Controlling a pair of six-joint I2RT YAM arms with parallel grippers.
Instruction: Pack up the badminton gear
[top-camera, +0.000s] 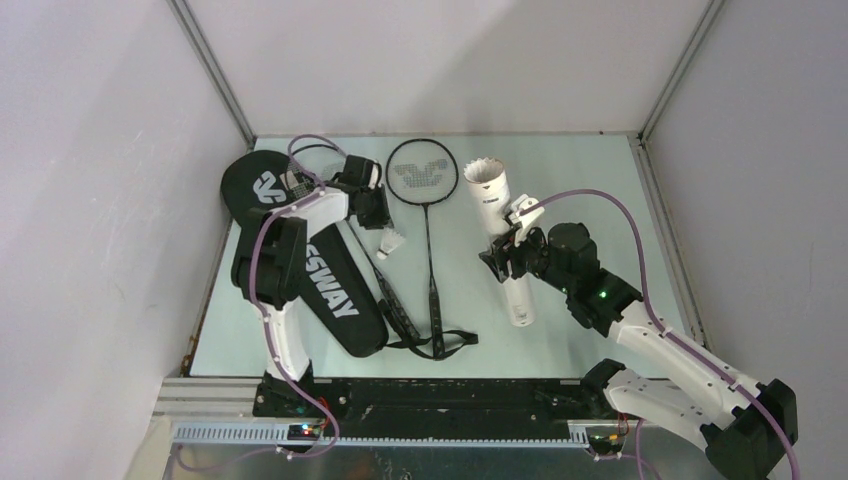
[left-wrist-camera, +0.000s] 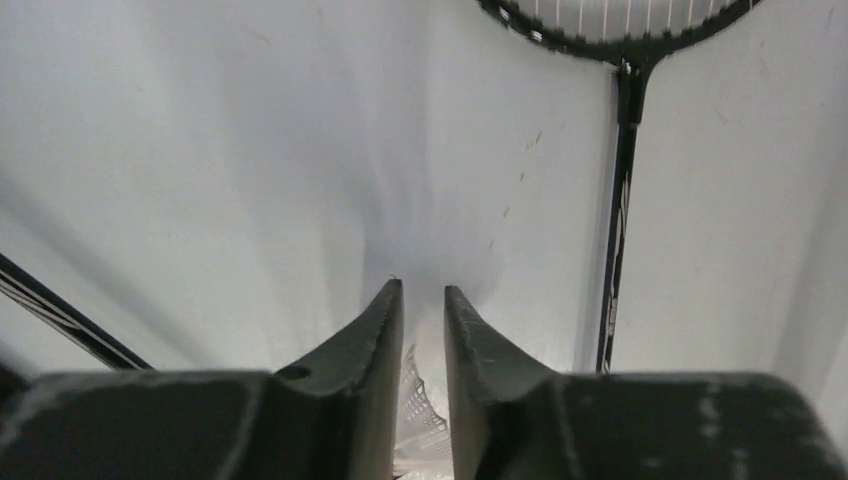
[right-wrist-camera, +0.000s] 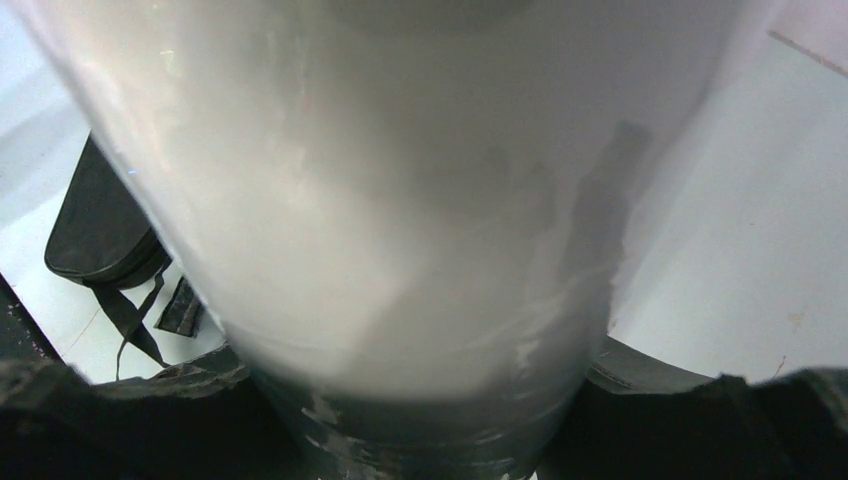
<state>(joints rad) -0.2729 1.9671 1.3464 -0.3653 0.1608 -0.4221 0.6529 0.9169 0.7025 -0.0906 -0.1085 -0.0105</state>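
Note:
My left gripper (top-camera: 380, 222) hangs over the table. Its fingers (left-wrist-camera: 375, 340) stand a narrow gap apart with a white shuttlecock (left-wrist-camera: 425, 415) between them; it also shows in the top view (top-camera: 392, 243). My right gripper (top-camera: 513, 250) is shut on the long white tube (top-camera: 505, 250), which fills the right wrist view (right-wrist-camera: 420, 200). A shuttlecock (top-camera: 484, 172) sits in the tube's open far end. One black racket (top-camera: 424, 176) lies flat between the arms, its shaft (left-wrist-camera: 617, 230) to the right of my left fingers. A second racket (top-camera: 300, 184) lies partly under my left arm, by the black CROSSWAY bag (top-camera: 335, 290).
The bag's strap (top-camera: 435, 345) loops on the table near the first racket's handle. The bag also shows in the right wrist view (right-wrist-camera: 100, 235). Grey walls enclose the table on the left, back and right.

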